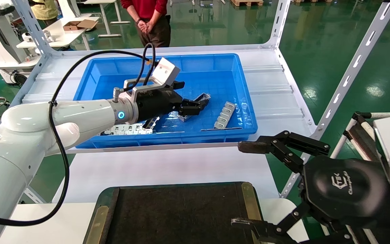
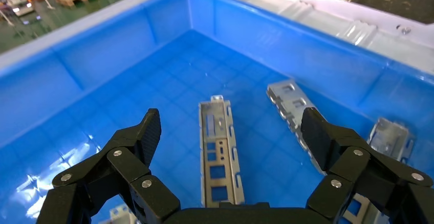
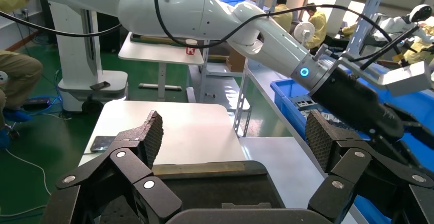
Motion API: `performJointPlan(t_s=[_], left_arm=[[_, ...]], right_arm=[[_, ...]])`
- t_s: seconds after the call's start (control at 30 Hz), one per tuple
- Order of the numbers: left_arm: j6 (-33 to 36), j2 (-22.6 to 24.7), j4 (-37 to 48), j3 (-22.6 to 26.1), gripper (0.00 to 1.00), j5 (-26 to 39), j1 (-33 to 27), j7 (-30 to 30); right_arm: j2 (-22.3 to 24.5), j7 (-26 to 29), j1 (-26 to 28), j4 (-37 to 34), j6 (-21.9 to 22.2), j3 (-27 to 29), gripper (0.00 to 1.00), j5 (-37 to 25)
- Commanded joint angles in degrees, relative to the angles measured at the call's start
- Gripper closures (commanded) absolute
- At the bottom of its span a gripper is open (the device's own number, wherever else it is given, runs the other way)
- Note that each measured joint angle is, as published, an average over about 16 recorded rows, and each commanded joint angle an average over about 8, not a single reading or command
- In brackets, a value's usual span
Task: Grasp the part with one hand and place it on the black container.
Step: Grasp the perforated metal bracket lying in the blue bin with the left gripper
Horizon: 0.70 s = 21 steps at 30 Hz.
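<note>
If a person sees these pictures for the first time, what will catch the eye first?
Probably the blue bin on the white shelf, with the left hand open inside it, its fingers on either side of the part lying on the bin floor. Nearer the robot, the black container lies on the table, and the right hand hangs open beside it.

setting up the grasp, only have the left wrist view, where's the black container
observer: the black container lies on the near table, in front of the blue bin, nearer the robot than the left hand.
operator: right hand in the way
observer: no, the right hand is open by the container's right edge, outside the bin.
operator: anyone close
observer: a person stands beyond the bin's far side.
</note>
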Motion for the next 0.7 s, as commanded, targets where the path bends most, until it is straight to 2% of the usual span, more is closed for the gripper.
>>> performJointPlan(t_s=[0.03,0.1,0.13,0.7], left_arm=[[-0.5,0.1,-0.2,0.9,0.76,-0.3,0.2,-0.6],[-1.2,0.1,-0.6,2.1,0.97,-0.5,0.5,-1.3],[-1.6,0.1,-0.8,2.6,1.0,-0.7,0.7,-1.6],[-6.7,0.0,-3.4,11.4,1.0,-4.3,2.1,-6.5]], right_arm=[[0.0,0.0,0.0,0.0,0.0,0.0,0.77,0.0],[0.0,0.0,0.0,0.0,0.0,0.0,1.0,0.0],[0.0,0.0,0.0,0.0,0.0,0.0,1.0,0.0],[0.0,0.0,0.0,0.0,0.0,0.0,1.0,0.0]])
